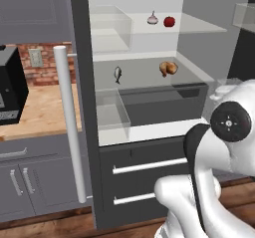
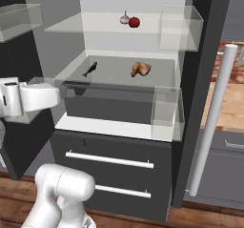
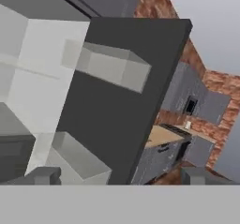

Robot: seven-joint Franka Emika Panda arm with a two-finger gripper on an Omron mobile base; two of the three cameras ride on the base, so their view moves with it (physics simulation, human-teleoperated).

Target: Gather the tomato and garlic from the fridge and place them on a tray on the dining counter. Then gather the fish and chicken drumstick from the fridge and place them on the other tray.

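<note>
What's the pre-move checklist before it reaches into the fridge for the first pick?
1. Fridge door open, shelves exposed: ok.
2. Tomato and garlic side by side on the upper shelf, unobstructed: ok.
3. Fish and chicken drumstick on the shelf below, apart from each other, untouched: ok.
4. Gripper open and empty: ok.
5. Gripper aimed at the tomato: not ok; the hand view looks along the door toward the brick wall, not at the shelf.
6. Trays on the dining counter ready: cannot tell.
</note>
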